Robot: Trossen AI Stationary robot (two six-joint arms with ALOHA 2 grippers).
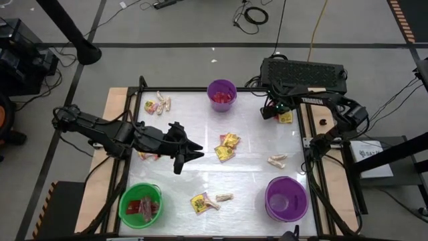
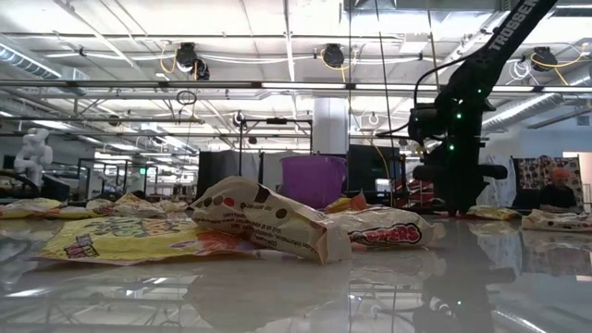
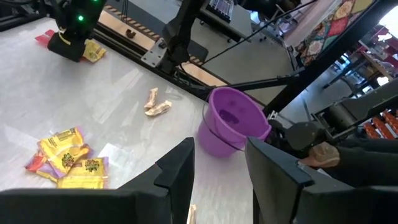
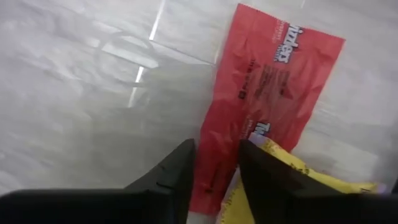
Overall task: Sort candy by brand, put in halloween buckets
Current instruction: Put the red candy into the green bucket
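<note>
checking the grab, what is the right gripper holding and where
The right gripper straddles the red packet's lower edge; a hold cannot be told yet.
</note>
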